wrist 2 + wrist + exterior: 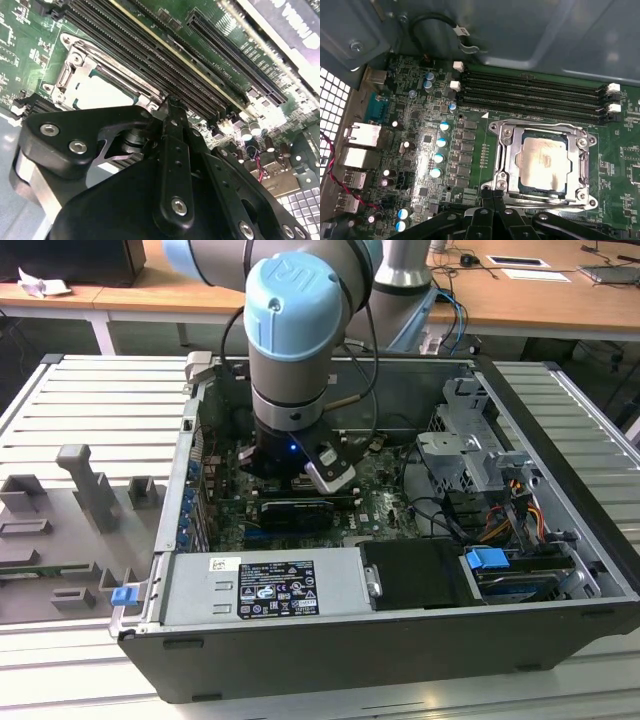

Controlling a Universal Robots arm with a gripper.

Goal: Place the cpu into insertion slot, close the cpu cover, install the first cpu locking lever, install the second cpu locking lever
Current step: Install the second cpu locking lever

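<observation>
My claw [495, 202] sits low over the motherboard [420, 145], its black fingers [172, 150] drawn together with no gap showing between them in either wrist view, and nothing is clamped between them; the tips stand at the edge of the socket frame, though I cannot tell whether they touch the metal. Directly beyond the tips, in the first wrist view, the cpu [543, 164] lies flat and square inside the insertion slot [532, 187], pale silver-grey face up. The cpu cover [542, 132] is down around the chip, its silvery frame bordering the slot on all sides with the chip showing through the square window. Thin metal rods run along the frame's edges; whether the locking levers are latched I cannot tell. In the second wrist view the same cpu [102, 92] and cover [75, 65] appear just past my fingers. Past the socket run the long black memory slots [535, 92], parallel and close beside the cover. In the exterior view, my arm [295, 340] reaches down into the open computer case [400, 660], with my claw [300, 480] over the board near a long black card [295, 512].
</observation>
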